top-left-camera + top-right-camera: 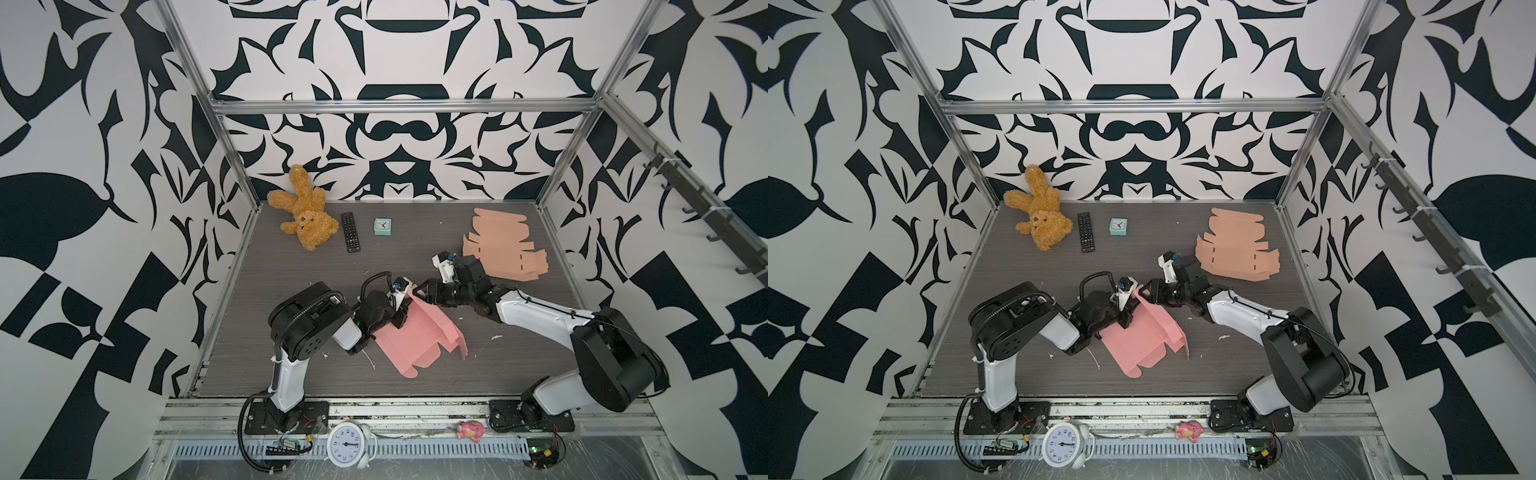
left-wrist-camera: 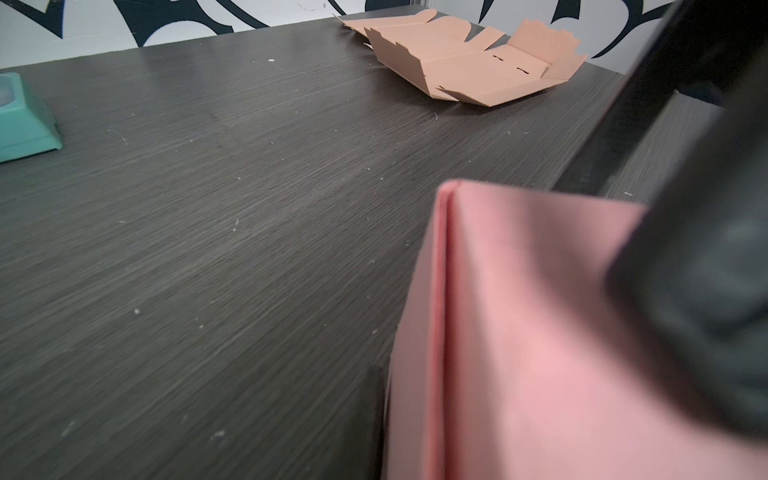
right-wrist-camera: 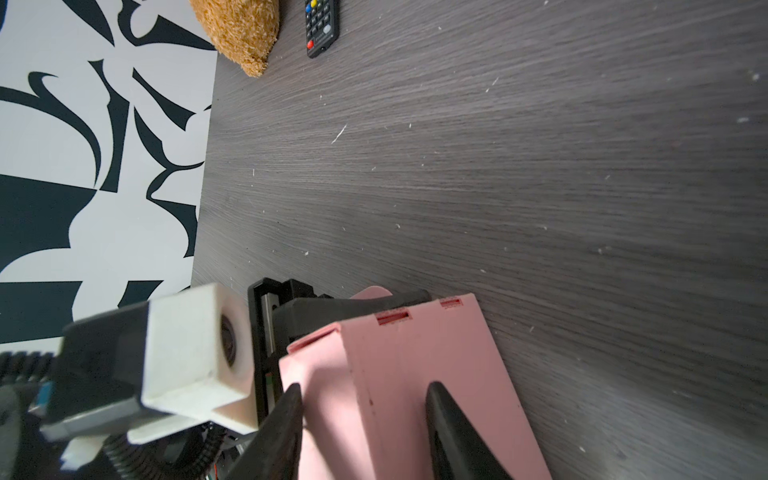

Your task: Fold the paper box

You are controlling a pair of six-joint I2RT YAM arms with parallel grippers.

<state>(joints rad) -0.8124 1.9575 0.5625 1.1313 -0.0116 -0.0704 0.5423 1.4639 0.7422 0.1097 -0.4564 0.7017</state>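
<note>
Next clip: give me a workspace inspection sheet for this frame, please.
Surface: dark wood-grain tabletop, scattered white scraps.
Job's things: pink paper box partly folded, centre; peach flat blanks far right.
Clutter: plush bear, remote, teal clock at the back; alarm clock, pink toy on the front rail.
Grippers: left gripper pinches a box wall; right gripper jaws apart, astride a raised wall.
Cables: corrugated hose loops over left arm.
Surroundings: patterned walls, aluminium frame, hook rail.

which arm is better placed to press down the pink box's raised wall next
Right, probably. The right gripper is open with its fingers over the raised wall of the pink box, while the left gripper is shut on the same end, steadying it.
</note>
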